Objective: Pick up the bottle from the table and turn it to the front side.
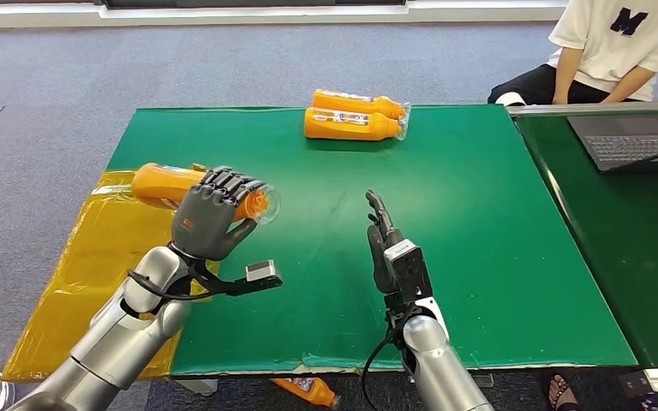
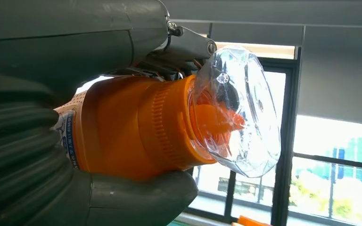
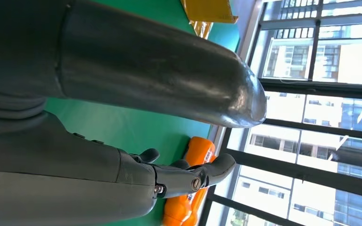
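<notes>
Your left hand point(image 1: 212, 221) grips the orange bottle point(image 1: 167, 184), lifted sideways above the green table's point(image 1: 480, 223) left edge, clear cap point(image 2: 238, 110) poking past the fingers. Your right hand point(image 1: 387, 244) hangs over the table, fingers straight, holding nothing.

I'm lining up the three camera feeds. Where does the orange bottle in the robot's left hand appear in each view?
Head view: held bottle left of centre, gripped by the left hand over the green table.
Left wrist view: fills the centre, clear cap toward the windows.
Right wrist view: not visible.
Shared landmark: the pair of orange bottles on the table's far side, also seen at.
</notes>
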Robot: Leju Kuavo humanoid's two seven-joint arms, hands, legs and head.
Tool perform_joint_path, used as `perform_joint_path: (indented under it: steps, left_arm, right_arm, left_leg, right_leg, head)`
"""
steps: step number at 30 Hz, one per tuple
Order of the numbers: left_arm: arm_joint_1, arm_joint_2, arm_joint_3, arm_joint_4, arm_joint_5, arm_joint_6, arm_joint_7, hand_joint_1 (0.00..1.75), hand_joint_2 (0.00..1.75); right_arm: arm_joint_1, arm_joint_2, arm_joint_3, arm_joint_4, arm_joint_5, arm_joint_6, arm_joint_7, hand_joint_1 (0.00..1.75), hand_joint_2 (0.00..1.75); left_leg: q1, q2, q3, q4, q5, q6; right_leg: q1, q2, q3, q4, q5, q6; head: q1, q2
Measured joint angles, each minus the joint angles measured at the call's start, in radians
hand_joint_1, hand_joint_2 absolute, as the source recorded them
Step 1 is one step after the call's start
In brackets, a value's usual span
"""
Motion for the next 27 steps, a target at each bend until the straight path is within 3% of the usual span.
perform_joint_path:
  steps: [5,9,16,27]
  left_arm:
    - [0.055,0.035,0.046,0.037,-0.196,0.091,0.080,1.75,1.75]
    - [0.144,0.052,0.132,0.047,-0.317,0.117,0.125,1.75,1.75]
    - [0.267,0.059,0.253,0.022,-0.358,0.114,0.131,1.75,1.75]
    - [0.387,0.024,0.351,0.004,-0.436,0.075,0.171,1.75,1.75]
  right_arm:
    - [-0.002,0.000,0.000,0.000,-0.003,0.000,0.000,0.00,0.00]
    - [-0.006,-0.001,0.000,0.000,-0.005,0.007,-0.001,0.00,0.00]
    - [-0.009,-0.003,0.000,0.000,0.000,0.016,-0.001,0.00,0.00]
    - [-0.010,-0.003,-0.002,0.000,0.021,0.033,0.008,0.00,0.00]
  left_leg:
    - [0.000,0.000,0.000,0.000,0.000,0.000]
    - [0.000,0.001,0.000,0.000,0.000,0.000]
    - [0.000,0.001,-0.001,0.000,0.000,0.000]
    - [0.000,0.001,-0.002,0.000,0.000,0.000]
  right_leg:
    - [0.000,0.000,0.000,0.000,0.000,0.000]
    - [0.000,0.001,-0.001,0.000,0.000,0.000]
    - [0.000,0.001,-0.002,0.000,0.000,0.000]
    - [0.000,0.001,-0.003,0.000,0.000,0.000]
  head:
    - [0.000,0.000]
    - [0.000,0.000]
    - [0.000,0.000]
    - [0.000,0.000]
